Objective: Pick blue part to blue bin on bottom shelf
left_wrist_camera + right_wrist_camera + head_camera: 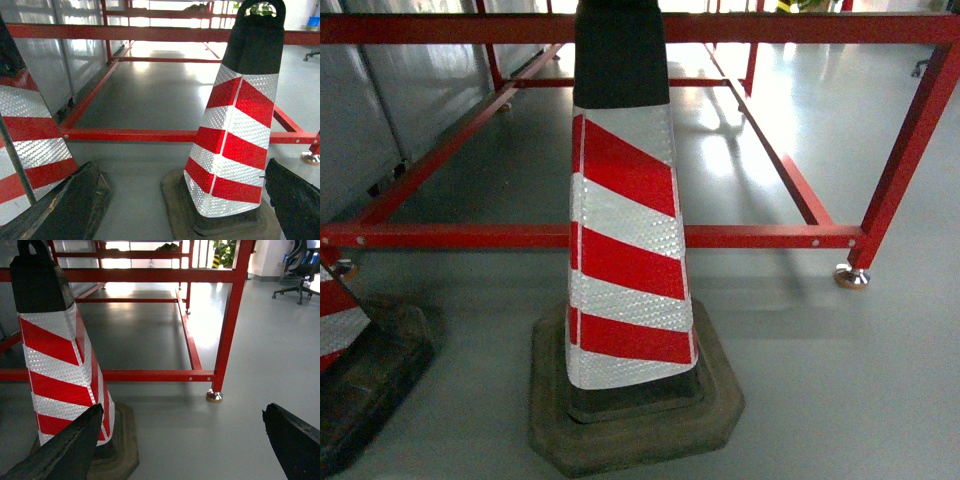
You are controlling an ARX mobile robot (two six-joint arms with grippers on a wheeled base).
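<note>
Across the grey floor point(840, 380) stands a red steel frame point(620, 236), its bottom level bare; nearer, a red-and-white striped cone point(625, 260) on a rubber base, another cone point(25, 140) leftward. Both the left gripper point(185, 200) and right gripper point(180, 440) have fingers spread wide, holding nothing. Neither blue part nor blue bin shows close by, so which arm is nearer cannot be told.
</note>
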